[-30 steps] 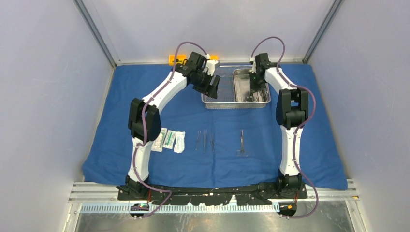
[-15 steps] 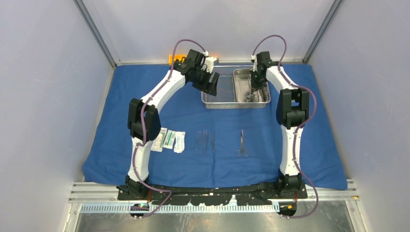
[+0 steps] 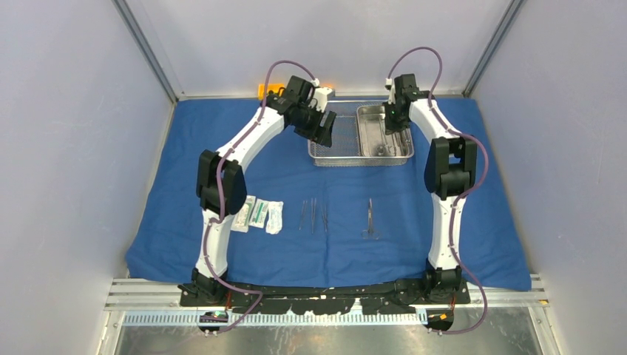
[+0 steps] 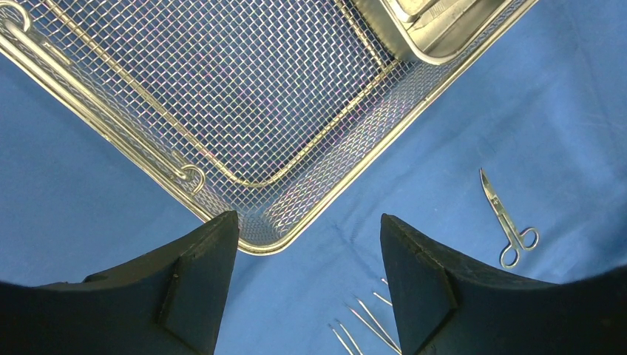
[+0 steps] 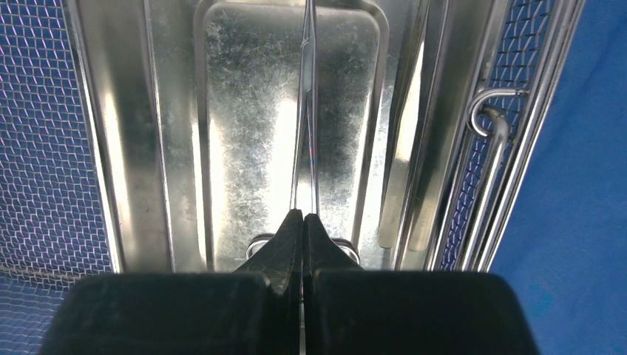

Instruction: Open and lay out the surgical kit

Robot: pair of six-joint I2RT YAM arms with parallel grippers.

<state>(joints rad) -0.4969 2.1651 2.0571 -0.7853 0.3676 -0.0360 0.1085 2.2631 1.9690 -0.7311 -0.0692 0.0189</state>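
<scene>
Left fingers (image 4: 196,296): spread wide and holding nothing; they hang over one rounded corner of the steel mesh basket (image 4: 222,89), apart from its rim.
Right fingers (image 5: 285,244): pressed tight together, tips meeting on the twin shanks of a ring-handled instrument (image 5: 309,111), just above its rings, which peek out on either side.
Ring-handled instrument: runs lengthwise along the floor of the solid steel tray (image 3: 370,137); whether it is lifted off the metal cannot be told.
Solid steel tray: sits inside the right part of the mesh basket, with its long side along the basket's end wall.
Mesh basket: far middle of the blue cloth wrap (image 3: 185,185); its left part is bare mesh, with a wire handle loop at each end.
Blue cloth wrap: opened flat, lying under everything else.
Packets (image 3: 257,214): three white-green ones in a close row, near left, just beside the left arm's elbow.
Forceps (image 3: 313,214): thin steel pieces lying parallel, near middle of the cloth, right of the packets.
Scissors (image 3: 371,220): alone to the right of the forceps, rings toward the near edge.
Orange blocks (image 3: 268,91): far edge, beyond the cloth, partly hidden by the left arm.
</scene>
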